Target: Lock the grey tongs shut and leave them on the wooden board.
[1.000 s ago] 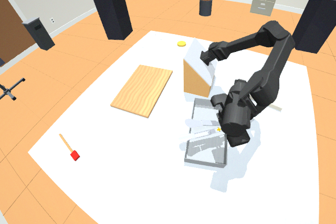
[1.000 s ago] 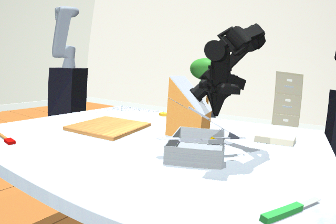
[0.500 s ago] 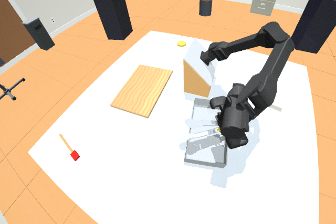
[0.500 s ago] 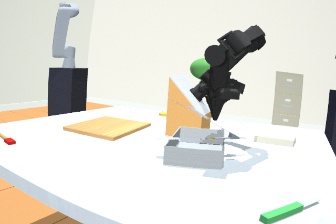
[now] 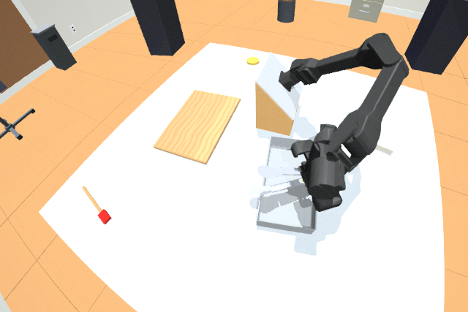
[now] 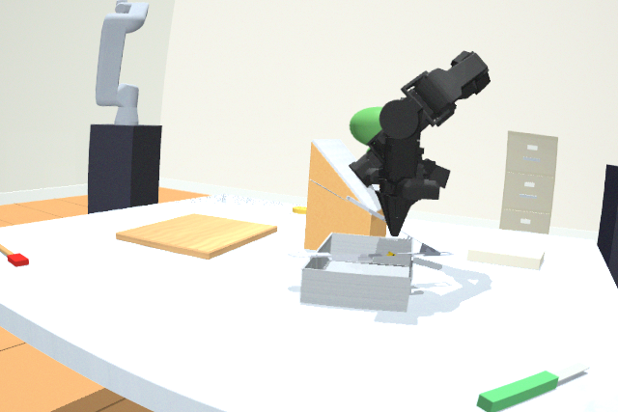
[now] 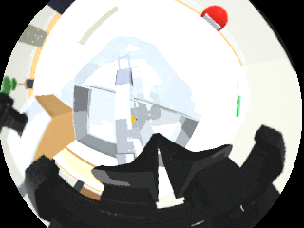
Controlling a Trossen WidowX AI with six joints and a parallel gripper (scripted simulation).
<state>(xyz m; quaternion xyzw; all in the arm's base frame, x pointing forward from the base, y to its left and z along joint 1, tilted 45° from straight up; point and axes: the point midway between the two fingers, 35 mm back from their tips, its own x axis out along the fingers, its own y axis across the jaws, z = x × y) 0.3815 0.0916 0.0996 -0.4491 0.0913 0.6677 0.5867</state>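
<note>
The grey tongs (image 5: 277, 171) (image 7: 123, 102) lie open across the roasting tin (image 5: 286, 228) (image 6: 354, 289) (image 7: 82, 114), their ends reaching past its long rims. A small yellow mark (image 6: 390, 254) (image 7: 133, 120) shows on or beside them. In the top view the arm hides their right-hand end. My gripper (image 6: 394, 234) (image 7: 156, 135) is shut and empty, its tips pointing down a little above the tongs and the tin's rim. The wooden board (image 5: 198, 125) (image 6: 197, 235) lies flat, to the left of the tin, with nothing on it.
A wooden wedge block (image 5: 272, 115) (image 6: 334, 207) with a pale sloping top stands close behind the tin. A cream block (image 6: 505, 256) lies right of the tin. A green-handled tool (image 6: 519, 390), a red-headed tool (image 5: 104, 216) and a yellow disc (image 5: 252, 61) lie farther out.
</note>
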